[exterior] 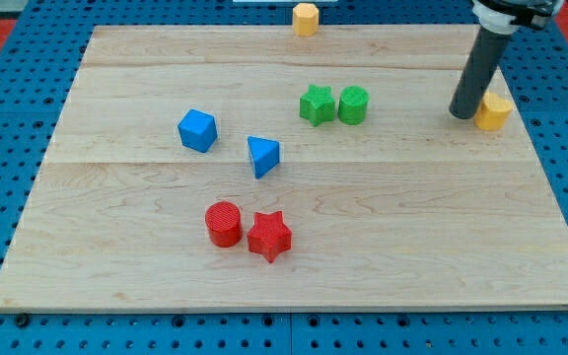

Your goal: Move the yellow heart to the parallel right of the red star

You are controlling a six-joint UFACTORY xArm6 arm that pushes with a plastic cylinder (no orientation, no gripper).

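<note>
The yellow heart [493, 111] lies near the board's right edge, toward the view's top. My tip [461, 113] rests on the board right against the heart's left side. The red star [269, 236] lies lower down, left of the board's middle, far to the lower left of the heart. A red cylinder [223, 223] stands just left of the star.
A green star [316, 104] and a green cylinder [353, 105] sit side by side above the middle. A blue cube [197, 130] and a blue triangular block [261, 155] lie to the left. A yellow hexagon [306, 19] sits at the wooden board's [116, 266] top edge.
</note>
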